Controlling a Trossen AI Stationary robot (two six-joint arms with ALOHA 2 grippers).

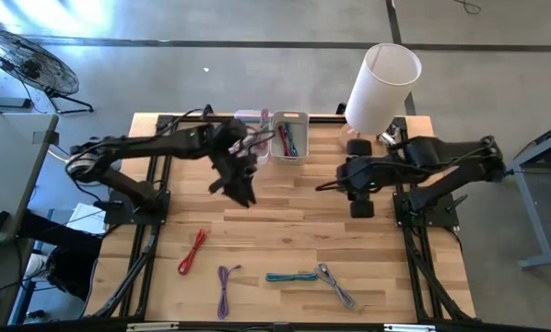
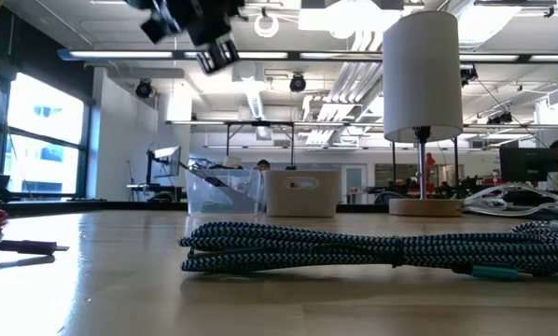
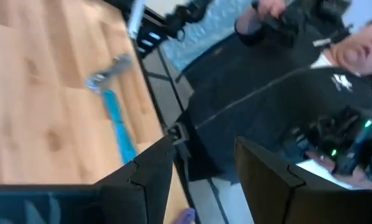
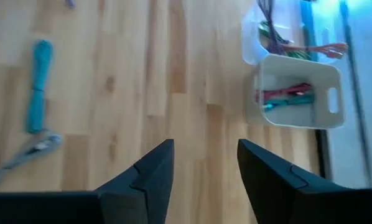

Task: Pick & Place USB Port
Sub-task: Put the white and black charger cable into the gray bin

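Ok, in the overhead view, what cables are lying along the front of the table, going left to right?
Red cable → purple cable → teal cable → grey braided cable, which touches the teal one's right end.

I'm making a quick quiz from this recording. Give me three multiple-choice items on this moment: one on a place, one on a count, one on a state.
1. Where do the two bins stand?
A. at the table's far edge
B. at the near edge
C. under the right arm

2. How many loose cables lie on the table's near half?
A. two
B. three
C. four

3. How is the right claw?
A. shut on a cable
B. open and empty
C. shut, empty

Key: 1 A, the clear bin and white bin sit at the far edge. 2 C, red, purple, teal and grey cables. 3 B, the right claw shows bare wood between its fingers.
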